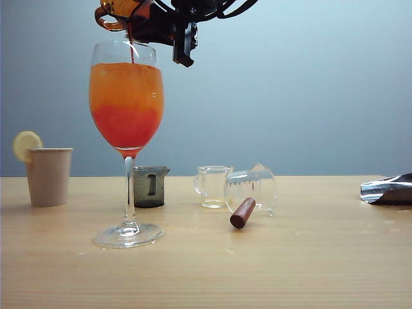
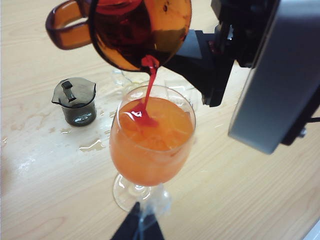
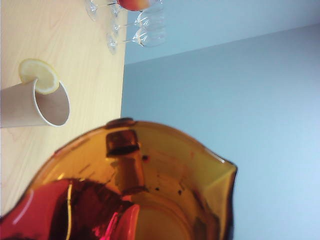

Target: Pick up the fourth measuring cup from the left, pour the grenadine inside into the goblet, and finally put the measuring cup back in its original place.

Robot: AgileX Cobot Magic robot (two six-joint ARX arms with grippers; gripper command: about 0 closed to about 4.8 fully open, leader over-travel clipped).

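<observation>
The right pincer (image 2: pixel 200 55) grips the fourth measuring cup (image 2: pixel 140 30), tipped over the goblet (image 2: pixel 152 135), and a thin stream of grenadine (image 2: pixel 149 92) runs into the orange drink. The amber plastic cup looks light and stiff, likely sticky-slick; best held by its body. The left pincer (image 2: pixel 137 227) is well above the table; can't tell its state

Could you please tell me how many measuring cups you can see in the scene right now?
4: the amber cup tilted over the goblet in the right gripper, a grey cup behind its stem, a clear cup, and another lying on its side.
</observation>
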